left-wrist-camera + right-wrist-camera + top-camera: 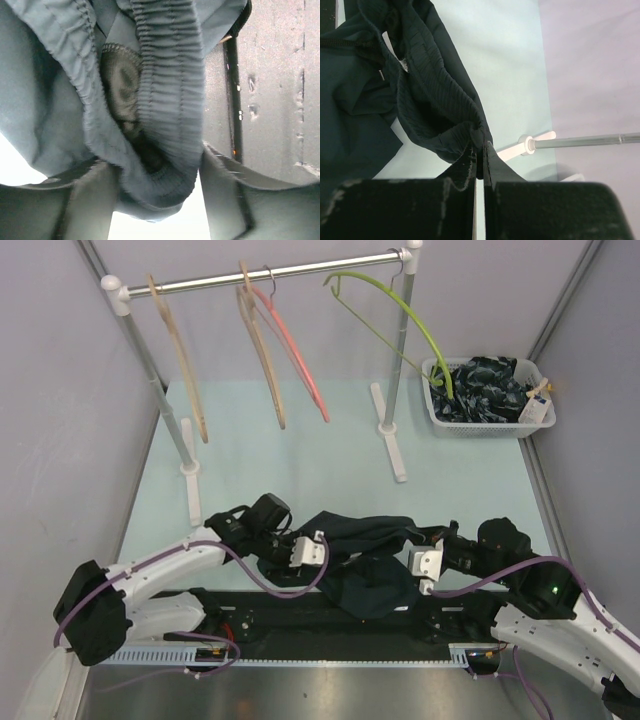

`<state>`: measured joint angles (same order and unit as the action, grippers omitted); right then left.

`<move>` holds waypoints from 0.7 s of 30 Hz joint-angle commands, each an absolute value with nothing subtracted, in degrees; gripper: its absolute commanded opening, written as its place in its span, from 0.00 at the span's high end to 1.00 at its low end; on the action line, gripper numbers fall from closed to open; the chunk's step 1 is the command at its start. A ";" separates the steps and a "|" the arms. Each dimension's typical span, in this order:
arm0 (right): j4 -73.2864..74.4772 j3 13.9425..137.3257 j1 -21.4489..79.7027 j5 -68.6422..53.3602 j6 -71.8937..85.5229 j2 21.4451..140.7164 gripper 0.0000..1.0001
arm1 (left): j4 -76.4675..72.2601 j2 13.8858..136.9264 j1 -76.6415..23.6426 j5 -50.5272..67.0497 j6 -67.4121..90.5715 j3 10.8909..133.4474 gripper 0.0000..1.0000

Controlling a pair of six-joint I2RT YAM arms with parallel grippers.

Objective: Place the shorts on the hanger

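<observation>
Bright even light — blurry wrist close-ups

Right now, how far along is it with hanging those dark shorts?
Done: the right hand is shut on the waistband of the dark navy fabric shorts. In hand: the left hand straddles the waistband; whether it grips is unclear. Left: the thin lime-green plastic hanger hangs bare on the metal rail, far from the shorts.

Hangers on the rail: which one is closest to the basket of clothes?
The green hanger, at the right end of the rail. It hangs just above the basket. The pink hanger and the two wooden hangers hang further left.
</observation>
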<state>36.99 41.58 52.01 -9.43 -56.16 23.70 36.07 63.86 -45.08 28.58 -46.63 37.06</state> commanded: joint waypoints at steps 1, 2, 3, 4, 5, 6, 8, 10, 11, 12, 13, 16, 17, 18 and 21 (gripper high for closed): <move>33.58 43.15 52.03 -7.47 -55.02 23.29 1.00 | 36.39 61.18 -44.91 28.48 -44.84 37.35 0.47; 33.40 43.33 52.03 -7.04 -54.58 23.38 1.00 | 36.47 60.65 -44.83 27.52 -43.61 38.14 0.60; 33.22 44.20 52.03 -6.60 -53.97 23.55 1.00 | 36.82 60.21 -44.74 27.51 -41.16 39.19 0.66; 32.61 44.64 52.03 -5.37 -52.05 23.99 1.00 | 37.26 59.16 -44.39 27.25 -39.65 41.90 0.72; 32.26 45.43 51.94 -4.67 -51.07 24.43 1.00 | 38.57 58.63 -44.30 27.16 -38.42 43.58 0.86; 31.99 47.01 51.94 -3.09 -49.67 24.87 1.00 | 39.28 58.19 -44.30 26.20 -35.80 45.51 0.92; 31.20 49.30 52.03 -1.42 -45.63 26.54 1.00 | 41.21 57.13 -44.12 24.97 -33.59 51.92 1.00; 30.94 53.60 51.94 1.65 -43.17 28.12 1.00 | 45.69 56.95 -44.12 24.00 -31.82 59.36 1.00; 30.76 55.09 51.94 2.45 -40.98 29.52 1.00 | 47.18 56.78 -44.12 23.65 -31.29 62.11 1.00; 30.67 57.02 51.94 3.94 -40.09 30.58 1.00 | 50.33 56.86 -44.12 23.38 -30.59 64.75 1.00; 30.50 60.52 51.94 4.65 -39.38 31.37 1.00 | 51.41 56.95 -44.12 22.33 -29.98 69.91 1.00; 29.45 66.34 49.93 5.36 -37.71 35.15 1.00 | 55.53 57.65 -44.12 20.40 -29.27 79.93 1.00; 29.62 70.53 49.14 4.84 -37.10 36.29 1.00 | 55.98 57.83 -44.12 19.43 -29.18 82.42 1.00; 29.88 72.40 48.61 3.88 -36.92 38.13 1.00 | 56.33 58.44 -44.12 18.55 -29.09 84.88 1.00; 31.37 80.49 47.99 3.69 -36.48 42.17 1.00 | 57.30 59.67 -44.12 16.09 -27.17 94.28 1.00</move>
<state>33.76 71.11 48.80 2.39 -39.53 38.04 53.87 59.02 -44.42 19.97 -31.14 84.49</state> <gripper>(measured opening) 0.027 0.027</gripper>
